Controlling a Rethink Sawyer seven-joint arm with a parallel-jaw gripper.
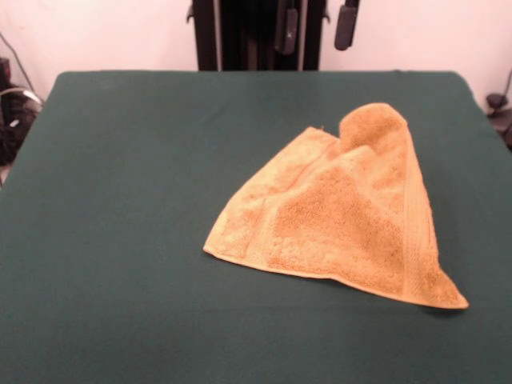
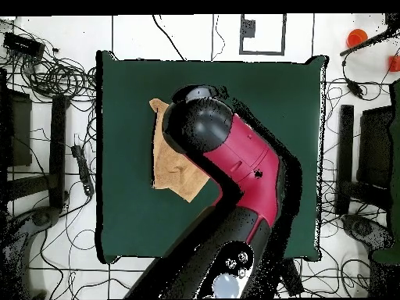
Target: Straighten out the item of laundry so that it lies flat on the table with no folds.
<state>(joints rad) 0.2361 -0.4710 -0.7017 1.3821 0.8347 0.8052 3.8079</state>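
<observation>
Towel (image 1: 344, 220): golden tan terry cloth, lying crumpled on the desk (image 1: 144, 200), not flat.
Towel shape, front view: roughly a triangle; a long hem runs along the near side from a blunt corner at the left to a sharp point at the right.
Towel folds: the top rises into a rounded hump, with a deep crease just left of it; a flap folded over lies across the middle.
Towel bands: one smoother woven strip runs down the right side to the sharp point, another crosses the left part near the blunt corner.
Towel place, front view: on the right half of the desk, all of it well inside the green cloth.
Towel, overhead view (image 2: 168, 168): only a strip shows at the left of the arm; the rest is covered by it.
Desk: plain dark green cloth; no other object lies on it.
Arm (image 2: 226, 156): red and black, reaching from the picture's bottom across the desk, its black rounded end right over the towel in the overhead view.
Fingers (image 1: 316, 28): two dark tips hang at the top edge of the front view, well above the towel, touching nothing.
Fingers' state: the two tips stand plainly apart, nothing between them; the overhead view hides them under the arm.
</observation>
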